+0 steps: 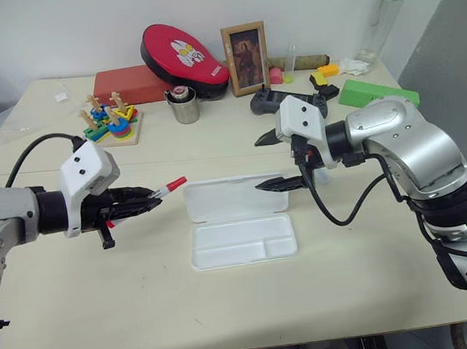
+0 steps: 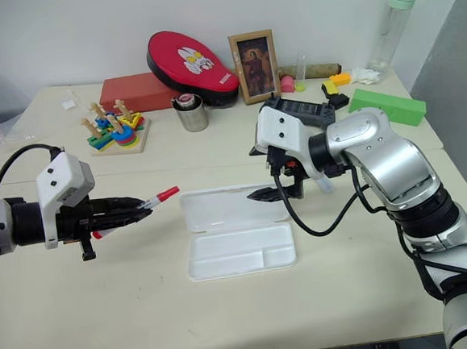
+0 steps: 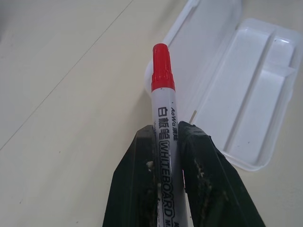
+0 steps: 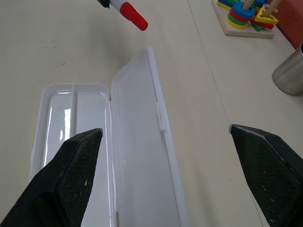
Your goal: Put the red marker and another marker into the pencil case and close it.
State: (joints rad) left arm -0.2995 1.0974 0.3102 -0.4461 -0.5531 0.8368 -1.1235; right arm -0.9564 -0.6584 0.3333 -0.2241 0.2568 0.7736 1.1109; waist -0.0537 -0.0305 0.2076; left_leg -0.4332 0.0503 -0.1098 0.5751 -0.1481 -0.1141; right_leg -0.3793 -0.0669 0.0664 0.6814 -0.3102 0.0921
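Gripping red marker (image 3: 164, 118): left gripper (image 3: 166, 137) | right gripper (image 4: 165, 135) spread above pencil case (image 4: 137, 156)

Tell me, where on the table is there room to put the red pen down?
The pencil case tray lies open and looks bare. So does the tabletop in front of it, and the stretch between the case and the left gripper holding the red marker. The back edge is crowded: stacking toy, metal cup, picture frame.

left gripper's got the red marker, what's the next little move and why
Probably carry the red marker rightward over the open pencil case and lower it into the tray. The left gripper is shut on its barrel, cap aimed at the case but short of it; the tray looks empty, lid up.
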